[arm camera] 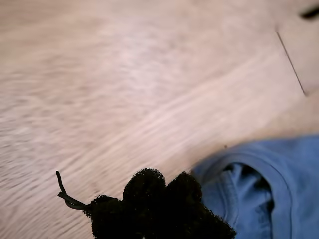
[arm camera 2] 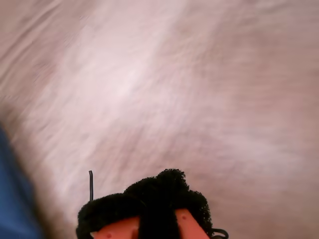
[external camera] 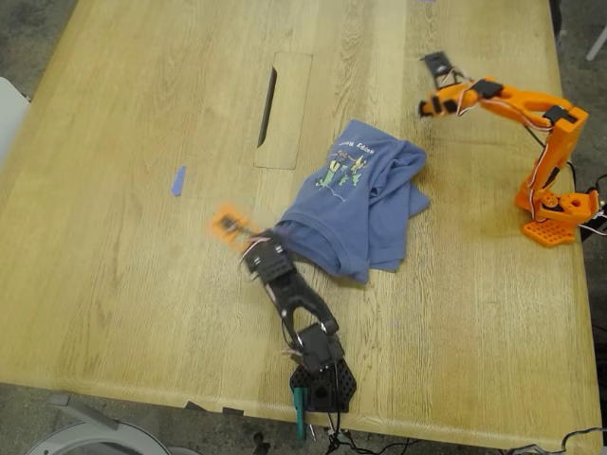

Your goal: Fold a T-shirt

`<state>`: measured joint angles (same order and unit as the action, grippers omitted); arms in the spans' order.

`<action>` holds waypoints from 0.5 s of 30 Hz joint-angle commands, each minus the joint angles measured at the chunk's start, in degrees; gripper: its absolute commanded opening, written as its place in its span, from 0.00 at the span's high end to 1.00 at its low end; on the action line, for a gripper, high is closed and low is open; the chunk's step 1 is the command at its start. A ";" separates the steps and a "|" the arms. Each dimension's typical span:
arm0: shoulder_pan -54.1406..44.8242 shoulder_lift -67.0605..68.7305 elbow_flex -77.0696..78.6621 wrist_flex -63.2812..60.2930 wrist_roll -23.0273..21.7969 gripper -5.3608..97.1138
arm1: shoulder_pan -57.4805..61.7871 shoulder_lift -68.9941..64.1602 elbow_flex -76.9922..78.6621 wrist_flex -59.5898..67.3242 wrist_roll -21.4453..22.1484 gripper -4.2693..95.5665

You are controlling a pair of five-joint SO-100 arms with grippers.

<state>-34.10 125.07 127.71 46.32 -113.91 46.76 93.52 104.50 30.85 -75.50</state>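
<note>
The slate-blue T-shirt (external camera: 360, 204) lies crumpled in a heap at the table's middle, its small green-yellow print and white text facing up. My first gripper (external camera: 228, 226), orange-tipped on the black arm, hovers blurred just off the shirt's edge toward the exterior view's left. In the first wrist view its black foam pads (arm camera: 144, 186) sit together with nothing between them, and the T-shirt's collar (arm camera: 259, 164) lies right beside them. My second gripper (external camera: 427, 104), on the orange arm, hangs over bare wood beyond the heap; its pads (arm camera 2: 164, 191) look closed and empty.
The wooden table (external camera: 142, 284) has a rectangular inset panel with a dark slot (external camera: 285, 109) behind the shirt. A small blue tape scrap (external camera: 177, 180) lies toward the exterior view's left. The black arm's base (external camera: 322, 384) stands at the near edge, the orange base (external camera: 560, 213) at the exterior view's right.
</note>
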 commanded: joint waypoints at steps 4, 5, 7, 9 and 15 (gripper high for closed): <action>-17.58 15.64 -0.88 5.45 -0.09 0.95 | 15.29 14.68 10.02 -0.44 -2.55 0.96; -20.74 17.49 0.09 5.89 -0.09 0.95 | 18.37 17.40 13.27 -1.76 -3.25 0.96; -26.89 21.18 2.20 7.38 -0.09 0.95 | 24.79 23.29 19.42 -2.72 -4.04 0.96; -31.99 25.05 4.31 9.05 -0.09 0.95 | 31.29 29.71 25.40 -2.20 -4.04 0.96; -42.54 43.51 12.66 20.83 -0.09 0.94 | 48.69 51.42 43.33 -0.18 -3.87 0.96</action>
<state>-72.69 158.29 138.78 63.19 -113.99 91.32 136.93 144.58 29.97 -79.10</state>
